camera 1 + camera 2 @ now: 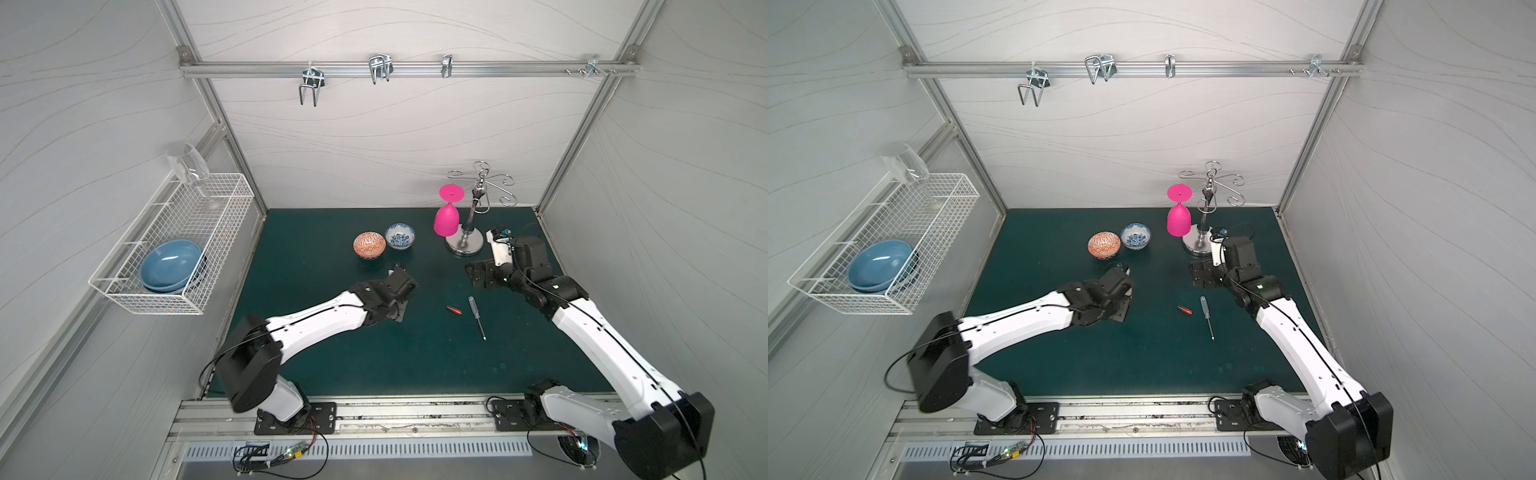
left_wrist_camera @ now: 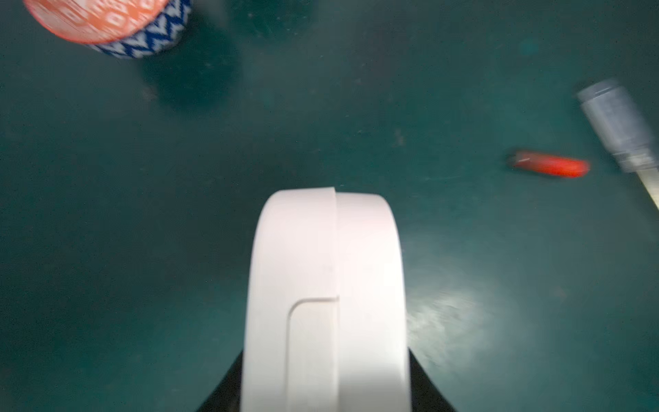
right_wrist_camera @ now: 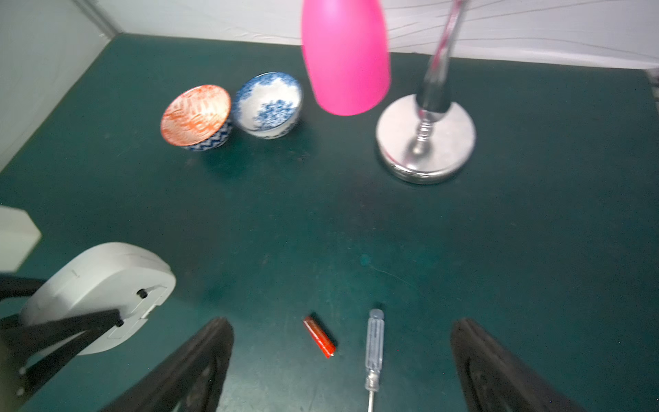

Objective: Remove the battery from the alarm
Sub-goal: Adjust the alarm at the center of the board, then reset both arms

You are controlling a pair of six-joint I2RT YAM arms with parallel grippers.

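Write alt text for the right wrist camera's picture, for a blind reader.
A small red-orange battery lies loose on a dark green mat beside a clear-handled screwdriver, before the wide-open right pincer. At one edge the left pincer grips a white alarm clock; beyond stand an orange bowl, a blue-and-white bowl and a pink goblet by a chrome stand.

White wavy-grained wall panels (image 1: 395, 137) in aluminium framing (image 1: 407, 68), dark green mat (image 1: 332, 357) below, wire basket (image 1: 174, 245) on a side wall.
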